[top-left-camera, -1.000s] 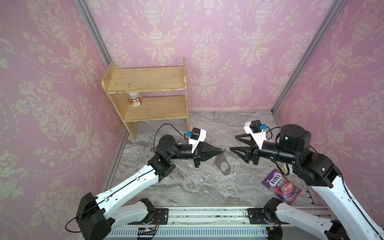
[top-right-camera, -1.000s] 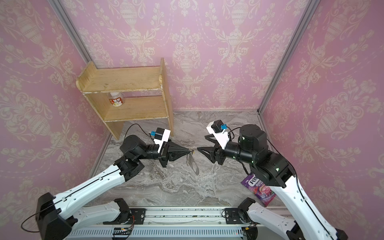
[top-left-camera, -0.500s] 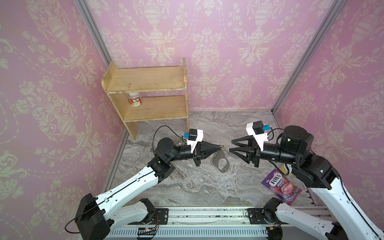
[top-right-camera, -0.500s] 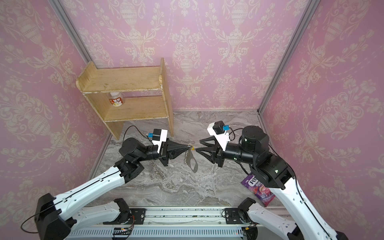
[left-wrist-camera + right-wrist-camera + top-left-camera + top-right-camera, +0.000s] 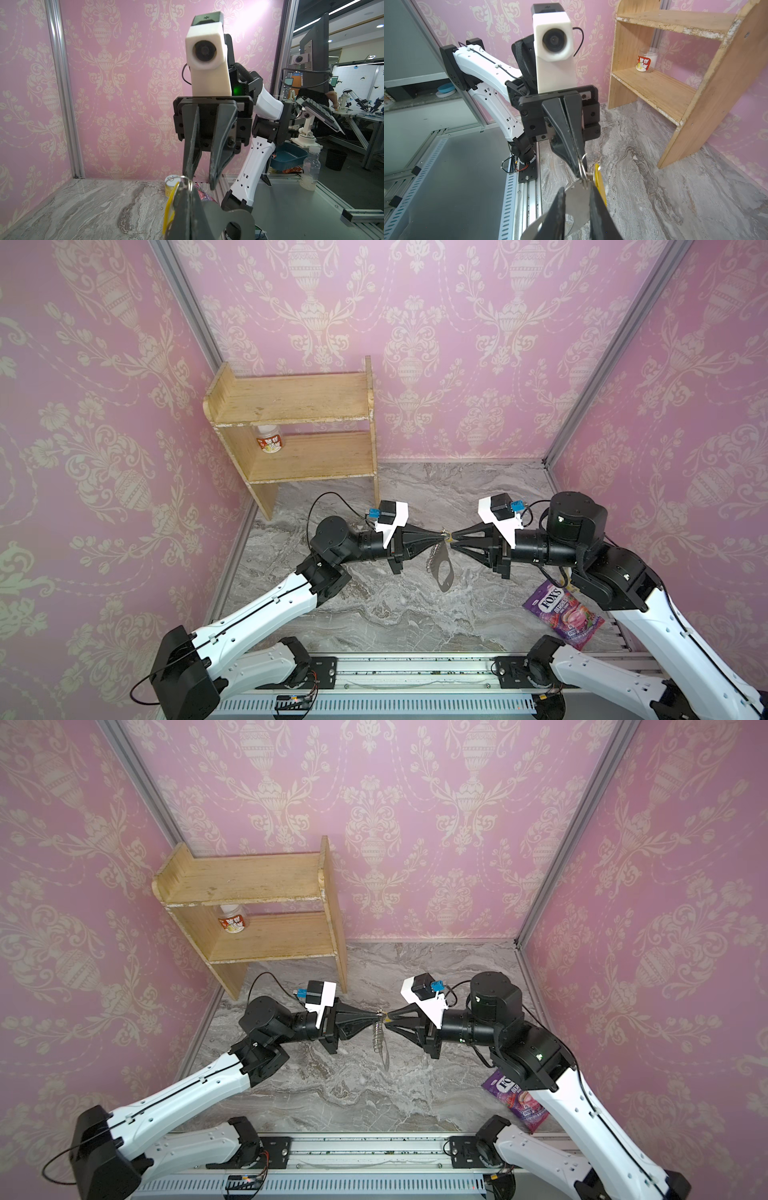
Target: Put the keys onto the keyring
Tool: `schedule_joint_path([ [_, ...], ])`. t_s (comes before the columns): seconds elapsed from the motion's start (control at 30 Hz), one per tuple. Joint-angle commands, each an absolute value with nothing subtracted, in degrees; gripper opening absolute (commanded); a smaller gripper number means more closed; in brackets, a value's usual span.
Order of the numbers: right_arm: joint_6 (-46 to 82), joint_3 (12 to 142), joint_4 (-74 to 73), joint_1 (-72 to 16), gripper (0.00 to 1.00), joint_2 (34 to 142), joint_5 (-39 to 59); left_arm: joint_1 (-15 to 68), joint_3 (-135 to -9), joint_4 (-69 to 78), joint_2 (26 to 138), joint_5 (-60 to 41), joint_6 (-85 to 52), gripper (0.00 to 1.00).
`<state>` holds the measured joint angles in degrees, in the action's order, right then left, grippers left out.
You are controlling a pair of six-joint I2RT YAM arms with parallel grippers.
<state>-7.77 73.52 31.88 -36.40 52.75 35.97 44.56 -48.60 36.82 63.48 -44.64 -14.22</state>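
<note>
My left gripper (image 5: 440, 536) is shut on the metal split ring at the top of the keyring, held in mid-air over the marble floor. From the ring a silver chain (image 5: 377, 1036) and the flat grey fob (image 5: 444, 578) hang down. The small yellow key tag (image 5: 169, 205) hangs beside the left fingers, by the ring (image 5: 583, 166). My right gripper (image 5: 453, 540) meets the left one tip to tip. Its jaws are a little apart and straddle the top of the fob (image 5: 577, 203), one fingertip (image 5: 187, 176) at the ring.
A wooden shelf (image 5: 299, 435) stands at the back left with a small jar (image 5: 270, 443) on its lower board. A purple sweets packet (image 5: 563, 610) lies under the right arm. A yellow can (image 5: 168, 186) stands by the right wall. A metal rail (image 5: 415, 672) runs along the front.
The right gripper has moved left up to the left gripper's tips and its jaws have narrowed a lot. The left gripper has kept the keyring and shifted slightly.
</note>
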Motion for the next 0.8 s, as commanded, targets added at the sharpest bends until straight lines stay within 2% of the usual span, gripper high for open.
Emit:
schedule_joint_path([
  [0.0, -9.55, 72.95, 29.99, -36.91, 0.20, 52.27, 35.16, 45.25, -50.36, 38.28, 63.98, -46.05, -12.63, 0.00],
  [0.77, -8.82, 74.05, 31.47, -38.32, 0.04, 54.23, 34.56, 45.61, -49.93, 37.82, 63.04, -45.80, -10.99, 0.00],
])
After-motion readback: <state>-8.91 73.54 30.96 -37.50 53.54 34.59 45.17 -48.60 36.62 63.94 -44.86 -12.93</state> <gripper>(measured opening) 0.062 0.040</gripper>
